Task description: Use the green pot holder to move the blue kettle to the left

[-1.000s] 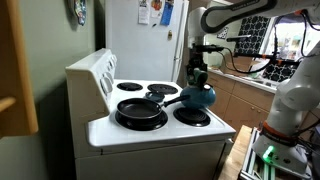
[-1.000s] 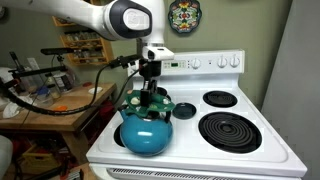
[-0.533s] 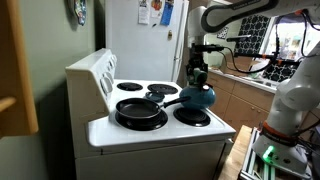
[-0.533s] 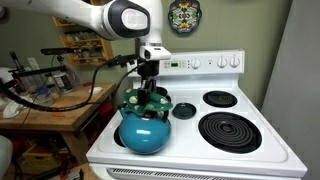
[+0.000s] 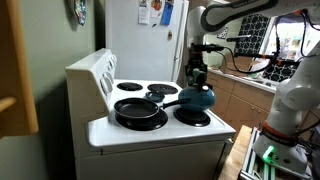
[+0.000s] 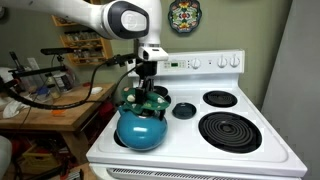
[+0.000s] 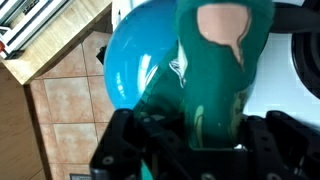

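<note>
The hand (image 6: 146, 96) squeezes the soft, floppy green pot holder (image 7: 215, 90) on top of the round, shiny blue kettle (image 6: 140, 130). A flat black pan (image 5: 140, 112) sits at its nine o'clock.

Slides the blue kettle (image 6: 138, 128) slightly toward the stove (image 6: 190, 142) edge beside the wooden counter (image 6: 72, 102), gripper (image 6: 146, 95) and green pot holder (image 7: 215, 80) travelling along.
</note>
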